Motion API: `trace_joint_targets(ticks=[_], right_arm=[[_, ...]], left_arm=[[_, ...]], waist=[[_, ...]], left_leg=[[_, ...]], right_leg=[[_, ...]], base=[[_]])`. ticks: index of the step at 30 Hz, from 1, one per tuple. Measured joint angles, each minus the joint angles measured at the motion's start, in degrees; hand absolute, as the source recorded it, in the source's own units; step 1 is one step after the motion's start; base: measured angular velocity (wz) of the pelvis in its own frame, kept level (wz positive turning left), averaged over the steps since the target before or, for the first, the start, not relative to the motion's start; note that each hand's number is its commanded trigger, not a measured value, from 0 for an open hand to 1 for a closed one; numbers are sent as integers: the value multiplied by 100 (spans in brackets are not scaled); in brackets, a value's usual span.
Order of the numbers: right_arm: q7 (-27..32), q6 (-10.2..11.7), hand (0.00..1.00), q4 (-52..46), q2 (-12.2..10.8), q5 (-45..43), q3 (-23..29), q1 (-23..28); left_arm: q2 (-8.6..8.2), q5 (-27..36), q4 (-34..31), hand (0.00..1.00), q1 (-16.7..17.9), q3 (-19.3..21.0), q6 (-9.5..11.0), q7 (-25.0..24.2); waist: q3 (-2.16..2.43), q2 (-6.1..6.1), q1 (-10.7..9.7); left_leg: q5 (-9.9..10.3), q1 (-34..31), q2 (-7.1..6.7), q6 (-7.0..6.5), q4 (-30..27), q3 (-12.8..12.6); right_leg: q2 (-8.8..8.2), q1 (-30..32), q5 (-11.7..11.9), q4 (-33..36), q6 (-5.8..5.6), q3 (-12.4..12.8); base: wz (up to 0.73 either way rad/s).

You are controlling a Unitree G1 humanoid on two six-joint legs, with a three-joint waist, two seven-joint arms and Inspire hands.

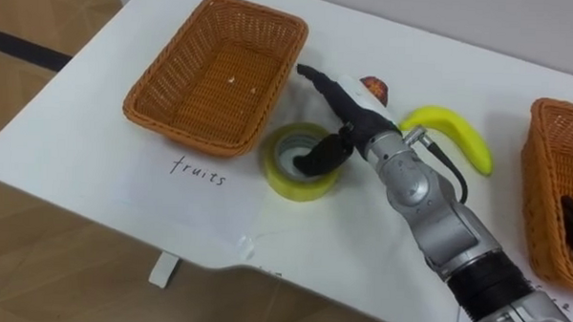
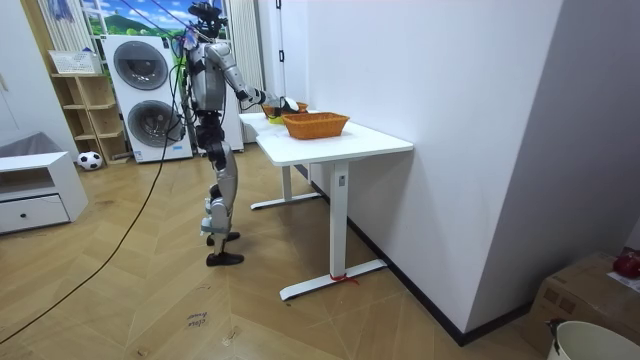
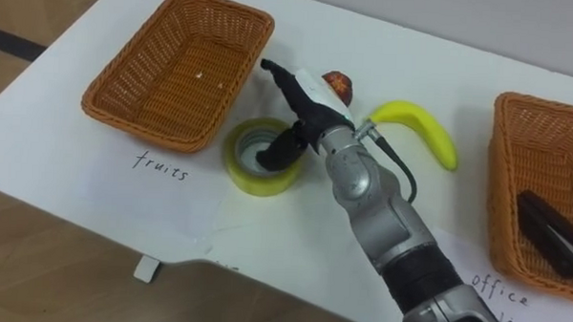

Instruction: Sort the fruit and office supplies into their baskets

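- The tape roll (image 1: 301, 162) is a wide yellow ring with a pale core. It lies flat on the white table (image 1: 96, 150), just right of the near right corner of the left basket (image 1: 218, 73).
- The right hand (image 1: 338, 107) comes in from the near right. Its fingers (image 1: 307, 76) are stretched straight toward the far left past the basket's corner, while the dark thumb hangs down into the roll's hole. Whether the thumb presses on the wall I cannot tell.
- A yellow banana (image 1: 457, 134) lies curved just right of the wrist, and a small reddish round thing (image 1: 374, 87) sits at the far side of the hand.
- The right eye view takes in only part of the right basket (image 3: 508, 178) — a dark flat object (image 3: 550, 229) lies inside it.
- The room view gives the setting — the robot stands upright at the table's left end, one arm reaching over the top, with washing machines (image 2: 140, 95) behind it.
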State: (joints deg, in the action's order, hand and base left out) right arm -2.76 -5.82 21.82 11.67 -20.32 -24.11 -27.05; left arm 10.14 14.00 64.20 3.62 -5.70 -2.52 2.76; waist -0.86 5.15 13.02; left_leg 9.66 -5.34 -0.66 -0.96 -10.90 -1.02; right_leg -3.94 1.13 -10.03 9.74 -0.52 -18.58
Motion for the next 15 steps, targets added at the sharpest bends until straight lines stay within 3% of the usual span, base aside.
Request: trace_joint_targets(ticks=[7, 15], right_arm=[[-132, -3, 0, 2, 0, -42, 55, 83], [-385, -59, 0, 5, 22, -20, 83, 124]], left_arm=[[2, 0, -2, 0, 38, 111, 0, -9], [3, 2, 0, 0, 42, 154, -17, 3]], waist=[[33, 58, -4], [4, 77, -13]], left_leg=[[-2, 10, -3, -3, -5, -5], [-1, 96, -3, -3, 8, -4]], right_leg=[[-3, -13, 1, 2, -1, 17], [4, -95, 1, -1, -1, 81]], base=[[0], [0]])
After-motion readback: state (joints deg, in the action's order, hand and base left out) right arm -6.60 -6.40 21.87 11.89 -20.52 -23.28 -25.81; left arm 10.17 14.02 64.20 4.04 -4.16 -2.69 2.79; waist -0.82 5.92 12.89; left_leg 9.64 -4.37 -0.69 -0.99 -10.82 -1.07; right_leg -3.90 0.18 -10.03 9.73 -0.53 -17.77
